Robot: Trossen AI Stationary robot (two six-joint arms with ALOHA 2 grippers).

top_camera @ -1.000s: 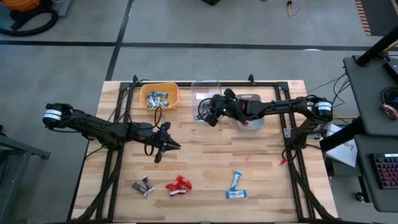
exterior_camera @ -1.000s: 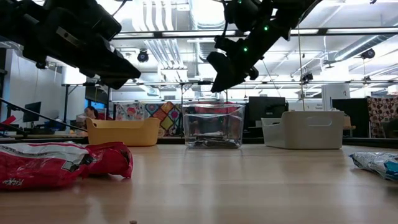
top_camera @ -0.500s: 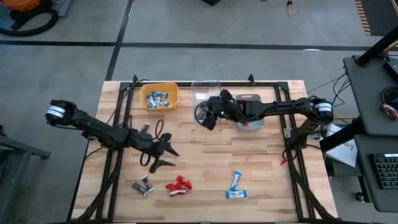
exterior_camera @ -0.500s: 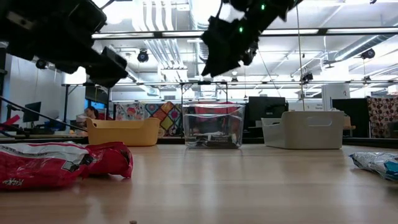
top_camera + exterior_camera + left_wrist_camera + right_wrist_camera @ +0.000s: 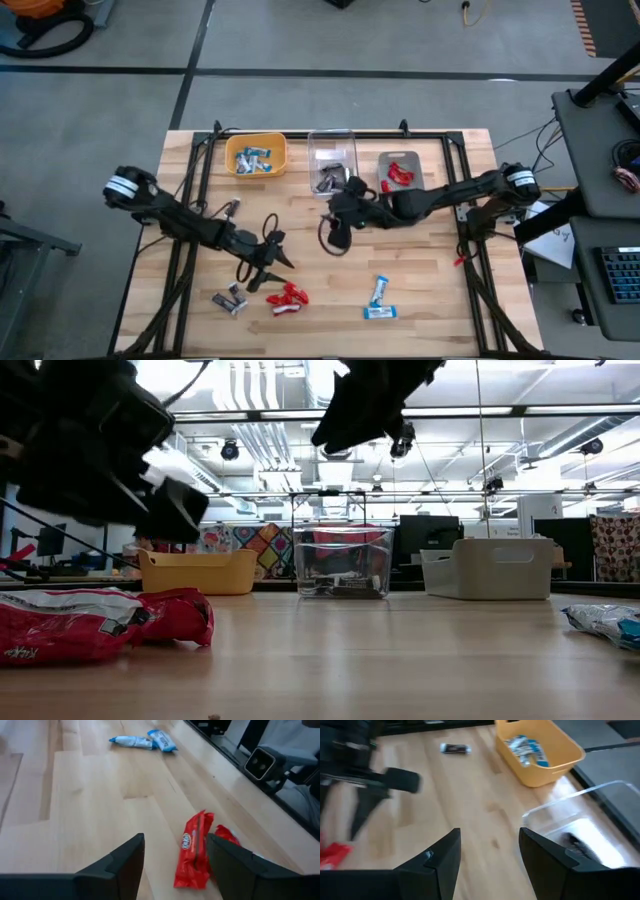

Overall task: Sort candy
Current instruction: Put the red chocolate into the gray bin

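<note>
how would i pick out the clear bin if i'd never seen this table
Look along the far edge of the wooden table, where three bins sit in a row. The clear bin is the middle one, between the yellow bin and the grey bin. It alone has see-through walls, and it holds dark brown candy rather than blue-and-white or red.

Pale smooth wooden table (image 5: 420, 270), glossy red wrappers (image 5: 195, 851), clear plastic bin (image 5: 342, 560), matt yellow plastic bin (image 5: 540, 755).

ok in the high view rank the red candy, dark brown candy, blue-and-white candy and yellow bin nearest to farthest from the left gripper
From the left gripper:
1. red candy, just beside it, near edge
2. dark brown candy, toward the left
3. blue-and-white candy and yellow bin: too close to call
</note>
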